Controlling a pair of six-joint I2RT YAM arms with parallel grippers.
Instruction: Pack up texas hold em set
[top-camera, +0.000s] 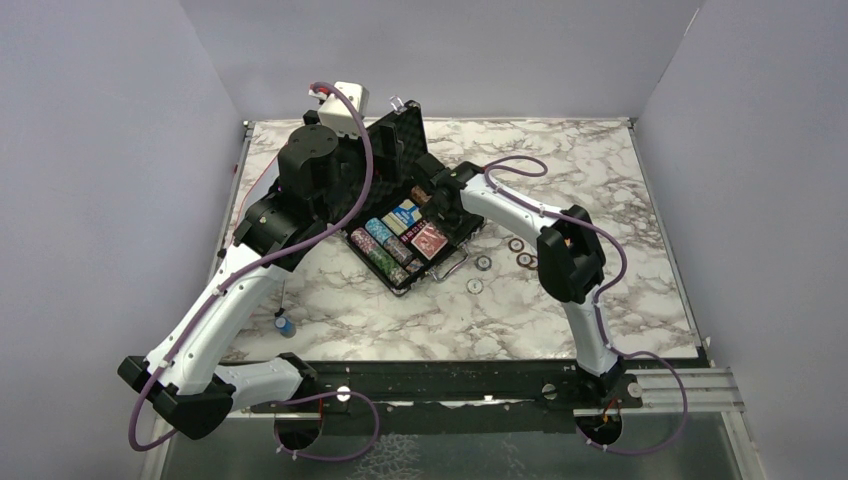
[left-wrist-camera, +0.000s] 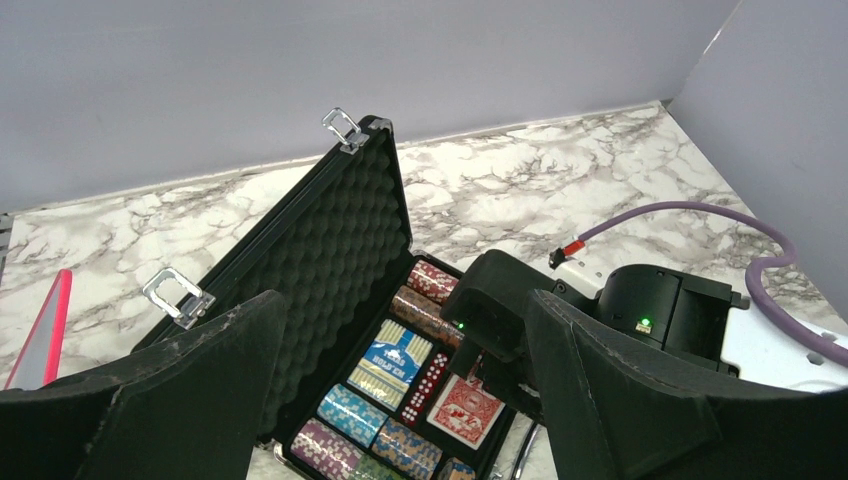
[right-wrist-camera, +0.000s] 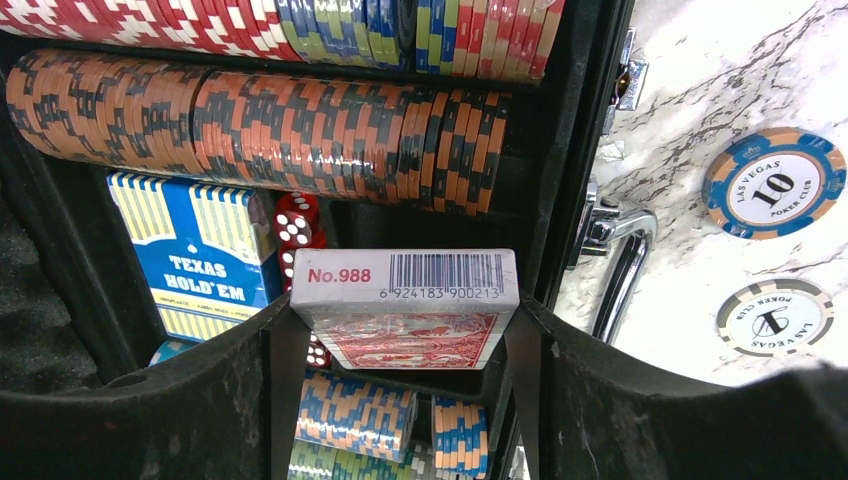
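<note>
The black briefcase (top-camera: 400, 140) lies open mid-table with its foam lid (left-wrist-camera: 330, 260) raised. Rows of poker chips (right-wrist-camera: 250, 115), a blue Texas Hold'em card box (right-wrist-camera: 200, 260) and red dice (right-wrist-camera: 297, 220) sit in its slots. My right gripper (right-wrist-camera: 405, 340) is shut on the red-backed card box (right-wrist-camera: 405, 300) and holds it tilted over its slot at the case's near right; it also shows in the top view (top-camera: 440, 200). My left gripper (left-wrist-camera: 400, 400) is open and empty, hovering above the case beside the lid. Loose chips (top-camera: 483, 262) lie on the table right of the case.
A blue "10" chip (right-wrist-camera: 773, 183) and a white "1" chip (right-wrist-camera: 775, 317) lie beside the metal handle (right-wrist-camera: 620, 260). A small blue-tipped tool (top-camera: 285, 325) lies near front left. A red-edged white board (left-wrist-camera: 45, 335) stands left of the lid. Walls enclose three sides.
</note>
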